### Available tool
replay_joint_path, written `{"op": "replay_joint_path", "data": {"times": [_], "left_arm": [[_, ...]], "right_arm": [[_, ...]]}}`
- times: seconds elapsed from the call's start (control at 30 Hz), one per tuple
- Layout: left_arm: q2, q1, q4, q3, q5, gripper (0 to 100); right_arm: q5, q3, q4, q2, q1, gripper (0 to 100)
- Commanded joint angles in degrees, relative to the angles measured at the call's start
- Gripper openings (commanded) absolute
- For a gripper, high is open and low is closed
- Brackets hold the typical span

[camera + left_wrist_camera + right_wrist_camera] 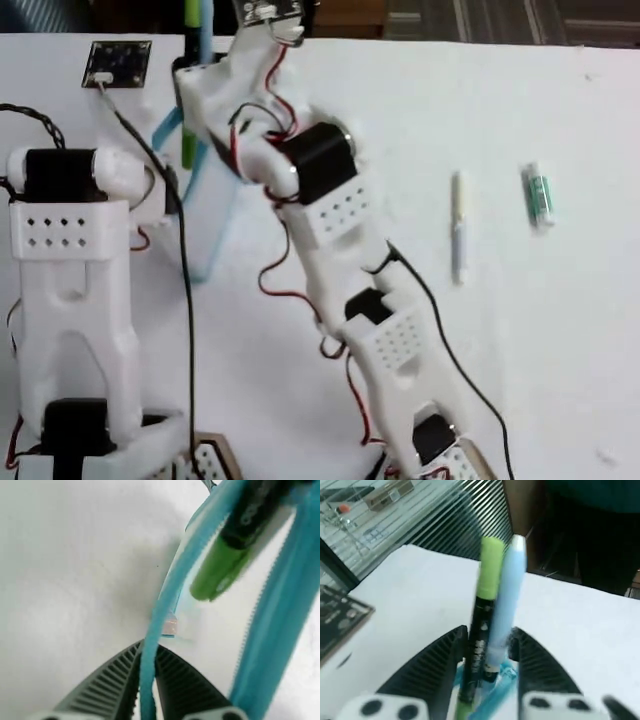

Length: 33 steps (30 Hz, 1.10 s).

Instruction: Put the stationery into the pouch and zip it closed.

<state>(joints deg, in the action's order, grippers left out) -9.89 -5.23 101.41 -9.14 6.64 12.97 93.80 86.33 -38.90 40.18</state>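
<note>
White counter spreads beneath both arms. At the upper left of the high view sits the clear pouch with its blue zipper bands apart. The left hand is pinched together on the pouch's thin blue edge. Over the mouth, the right hand is clamped on a green marker and a pale blue pen side by side. The marker's lower green end sits between the zipper bands. Well apart, at the right, lie a white pen and a green-and-white tube.

Pouch is glossy clear plastic; table is smooth, matt.
</note>
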Motion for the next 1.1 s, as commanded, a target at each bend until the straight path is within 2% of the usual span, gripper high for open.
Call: {"op": "replay_joint_path", "data": {"times": [0.0, 0.07, 0.57, 0.77, 0.87, 0.97, 1.0, 1.07], "left_arm": [[5.9, -0.9, 0.2, 0.8, -0.2, 2], [5.9, -0.9, 0.2, 0.8, -0.2, 2], [5.9, -0.9, 0.2, 0.8, -0.2, 2], [5.9, -0.9, 0.2, 0.8, -0.2, 2], [5.9, -0.8, 0.2, 0.8, -0.2, 2], [5.9, -0.9, 0.2, 0.8, -0.2, 2], [5.9, -1.0, 0.2, 0.8, -0.2, 2], [5.9, -1.0, 0.2, 0.8, -0.2, 2]], "right_arm": [[-0.3, 1.7, 0.5, 3.6, 0.2, 28.5], [-0.3, 1.7, 0.5, 4.2, 0.2, 31.1], [-0.3, 1.7, 0.4, 11.0, -0.2, 31.1], [-0.3, 0.4, 0.0, 8.5, 0.4, 30.5], [-0.2, -0.1, 0.1, 3.7, 0.0, 21.3], [1.6, 1.8, 0.4, 0.6, 0.0, 1.0], [2.2, 2.2, 0.4, 0.6, 0.0, 1.6], [2.5, 1.9, 0.1, 2.1, -0.7, 9.9]]}}
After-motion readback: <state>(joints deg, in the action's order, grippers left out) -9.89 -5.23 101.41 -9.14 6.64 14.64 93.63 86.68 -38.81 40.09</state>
